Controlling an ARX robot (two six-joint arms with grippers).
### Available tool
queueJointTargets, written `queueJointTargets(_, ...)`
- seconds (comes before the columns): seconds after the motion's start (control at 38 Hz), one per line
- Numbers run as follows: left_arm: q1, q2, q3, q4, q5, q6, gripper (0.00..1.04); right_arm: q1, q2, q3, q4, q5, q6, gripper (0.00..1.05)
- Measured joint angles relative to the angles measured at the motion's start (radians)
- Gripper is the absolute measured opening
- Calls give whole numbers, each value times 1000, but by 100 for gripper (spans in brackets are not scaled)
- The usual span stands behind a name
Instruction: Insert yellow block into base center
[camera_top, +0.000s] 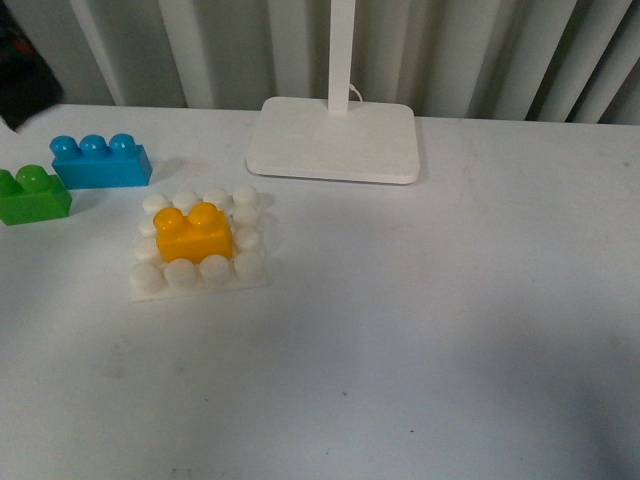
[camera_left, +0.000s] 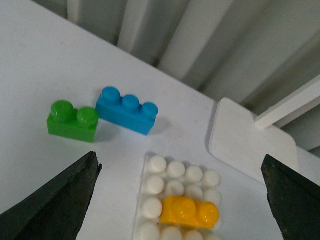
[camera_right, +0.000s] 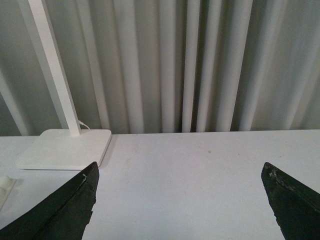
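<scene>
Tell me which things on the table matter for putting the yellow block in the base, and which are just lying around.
Job: yellow block, seated on the studded white base.
Lying about: blue brick, green brick, white slab with pole.

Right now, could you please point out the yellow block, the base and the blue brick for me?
yellow block (camera_top: 194, 234): front view, on its front face below the studs.
base (camera_top: 182, 273): front view, on a front-row stud.
blue brick (camera_top: 100, 167): front view, on its front face.

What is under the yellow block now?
The yellow block sits on the white studded base, on its middle studs, with white studs showing all around it. The studs directly beneath it are covered, so whether it is pressed fully down cannot be seen.
</scene>
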Motion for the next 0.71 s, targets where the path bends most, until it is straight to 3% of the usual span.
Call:
queueJointTargets(0.05,13,-6,-15,58,30,45,96,0,0,0,0,0,0,95)
queueJointTargets(0.13,38,23,-116,370,115,228,79,0,0,0,0,0,0,95)
queueJointTargets(0.18,54,-9,-169,475,138,351,67,0,0,0,0,0,0,95)
queueJointTargets(0.58,138,-300,-305,349,214,473,4,0,0,0,0,0,0,95)
queueJointTargets(0.66,152,-383,-327,291,232,480,4,0,0,0,0,0,0,95)
queueJointTargets(0.71,202,-443,-342,244,299,483,4,0,0,0,0,0,0,95)
